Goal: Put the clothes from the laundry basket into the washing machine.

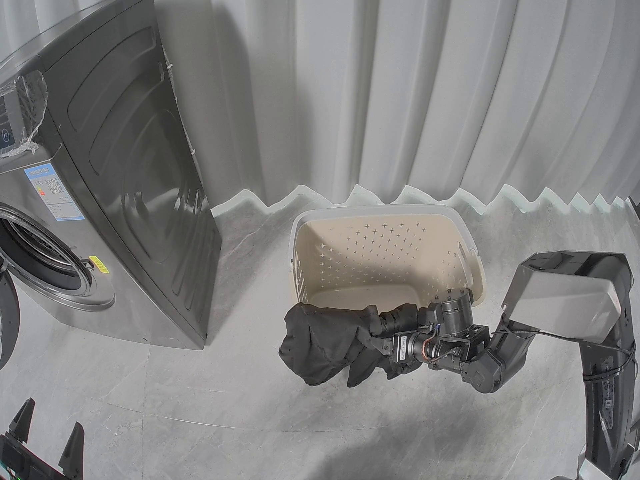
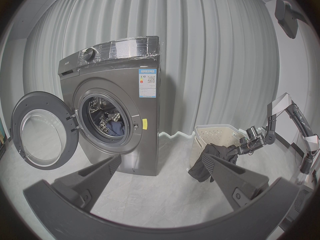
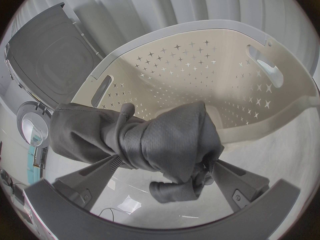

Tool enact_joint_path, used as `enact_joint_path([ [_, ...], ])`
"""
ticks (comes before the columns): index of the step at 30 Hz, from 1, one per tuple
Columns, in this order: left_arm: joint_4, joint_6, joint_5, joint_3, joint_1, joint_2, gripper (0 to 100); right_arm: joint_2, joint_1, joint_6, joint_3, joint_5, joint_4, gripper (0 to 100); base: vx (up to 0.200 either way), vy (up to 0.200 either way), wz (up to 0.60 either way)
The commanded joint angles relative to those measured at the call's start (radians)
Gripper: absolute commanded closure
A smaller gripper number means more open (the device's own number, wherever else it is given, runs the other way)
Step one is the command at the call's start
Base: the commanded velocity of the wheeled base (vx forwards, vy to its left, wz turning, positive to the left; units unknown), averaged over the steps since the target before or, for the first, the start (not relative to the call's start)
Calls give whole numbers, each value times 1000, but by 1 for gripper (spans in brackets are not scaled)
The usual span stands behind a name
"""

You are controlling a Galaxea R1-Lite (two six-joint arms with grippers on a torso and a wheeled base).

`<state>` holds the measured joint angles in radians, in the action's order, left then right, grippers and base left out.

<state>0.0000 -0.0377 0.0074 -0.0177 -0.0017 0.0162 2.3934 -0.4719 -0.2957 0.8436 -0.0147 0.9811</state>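
Note:
A dark grey garment (image 1: 323,345) hangs over the near rim of the cream laundry basket (image 1: 383,251), between the fingers of my right gripper (image 1: 373,345), which is open. In the right wrist view the garment (image 3: 156,140) bunches between the fingers (image 3: 100,177) in front of the laundry basket (image 3: 206,67). The grey washing machine (image 1: 120,168) stands to the left, its round door (image 2: 43,130) swung open and some clothes (image 2: 113,127) inside the drum. My left gripper (image 1: 47,435) is low at the near left, open, with nothing in it. The left wrist view shows the garment (image 2: 208,162) and the right gripper (image 2: 233,150) at the basket (image 2: 216,135).
White curtains (image 1: 400,68) hang behind the basket and machine. Pale grey floor (image 1: 220,381) stretches between the machine and the basket.

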Motion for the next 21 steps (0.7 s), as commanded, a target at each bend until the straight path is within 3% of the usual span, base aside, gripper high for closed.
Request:
enact_joint_path([
  [1,0,-1,0,15,0,-16,0,27,1,-2,29,-1,1,0,0,0,0],
  [4,0,-1,0,15,0,-16,0,44,6,-3,57,-1,5,0,0,0,0],
  [5,0,-1,0,15,0,-16,0,49,4,-3,61,-1,8,100,0,0,0],
  [21,0,-1,0,15,0,-16,0,-5,-4,-29,17,-1,34,100,0,0,0],
])
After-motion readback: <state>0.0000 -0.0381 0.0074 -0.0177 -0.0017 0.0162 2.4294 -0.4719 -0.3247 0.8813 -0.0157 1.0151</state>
